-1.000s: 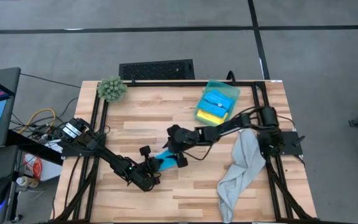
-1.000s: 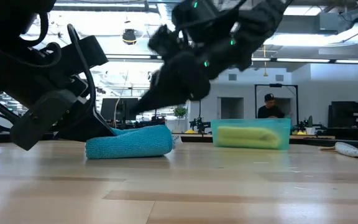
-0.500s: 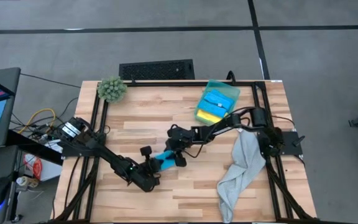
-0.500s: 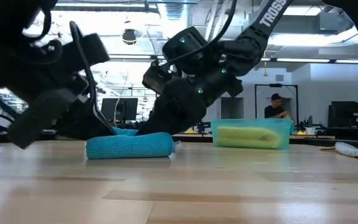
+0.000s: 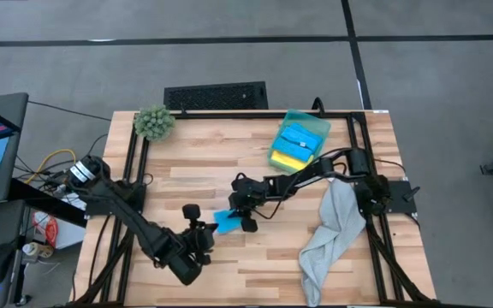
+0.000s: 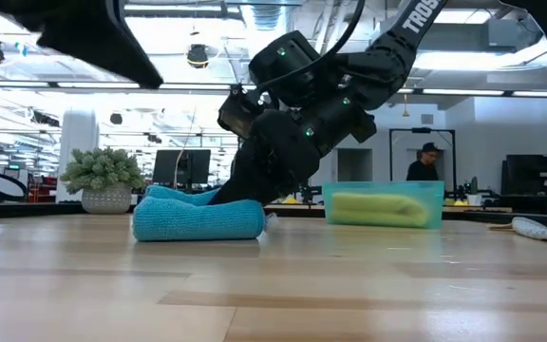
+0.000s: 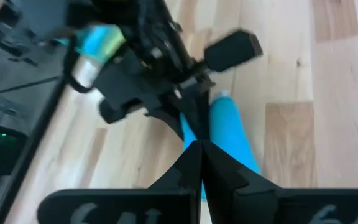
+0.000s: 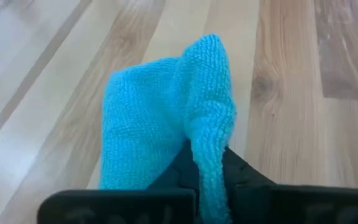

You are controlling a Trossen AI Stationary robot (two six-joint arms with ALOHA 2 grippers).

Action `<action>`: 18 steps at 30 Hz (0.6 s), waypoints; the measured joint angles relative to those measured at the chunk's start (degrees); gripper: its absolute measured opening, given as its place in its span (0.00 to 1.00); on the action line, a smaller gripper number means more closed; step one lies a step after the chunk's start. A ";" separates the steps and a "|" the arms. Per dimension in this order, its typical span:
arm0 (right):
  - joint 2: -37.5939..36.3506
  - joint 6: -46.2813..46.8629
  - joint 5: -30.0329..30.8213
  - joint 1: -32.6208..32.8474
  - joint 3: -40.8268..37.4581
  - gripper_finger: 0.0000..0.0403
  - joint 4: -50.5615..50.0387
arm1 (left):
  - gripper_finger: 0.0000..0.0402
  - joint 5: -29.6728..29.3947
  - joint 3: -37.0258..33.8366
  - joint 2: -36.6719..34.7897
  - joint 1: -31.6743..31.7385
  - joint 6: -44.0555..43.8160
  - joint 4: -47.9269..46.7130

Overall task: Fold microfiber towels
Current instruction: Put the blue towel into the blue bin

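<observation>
Seen from above, a pale wooden table (image 5: 315, 265) holds two dark robot arms. At about eight o'clock, the left gripper (image 5: 197, 239) has lifted back from the cloth it was pressing a second ago; its jaws are shut on nothing, fingertips together in its wrist view. Just beside it, near the table's centre, lies the small folded bright blue microfiber towel (image 5: 226, 222), a plump roll in the low view. The right gripper (image 5: 245, 216), wide open a second ago, has now come down and pinched a raised fold of this towel between its jaws, as its wrist view shows. That suggests a hand-over: the right arm takes the blue towel for the next fold or to carry it off. At one o'clock a translucent green rectangular bin (image 5: 318, 125) holds folded blue and yellow towels (image 5: 294, 146). At four o'clock the larger pale grey towel (image 5: 330, 231) lies crumpled, unfolded.
</observation>
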 joint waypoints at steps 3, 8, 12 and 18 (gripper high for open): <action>-2.29 2.08 -0.30 -0.72 -0.33 0.07 -1.86 | 0.00 -1.94 0.34 0.00 -1.28 -1.79 -0.69; -10.65 2.95 -0.44 -4.72 -2.44 0.07 -7.38 | 0.00 -1.43 0.34 0.00 -2.60 -5.96 -3.08; -21.93 3.08 -0.51 -10.43 -8.72 0.07 -8.09 | 0.00 -2.03 0.34 0.00 -3.60 -8.38 -5.35; -41.03 2.72 5.49 -22.43 -22.43 0.07 -8.21 | 0.00 -2.36 0.34 0.00 -3.81 -10.81 -6.70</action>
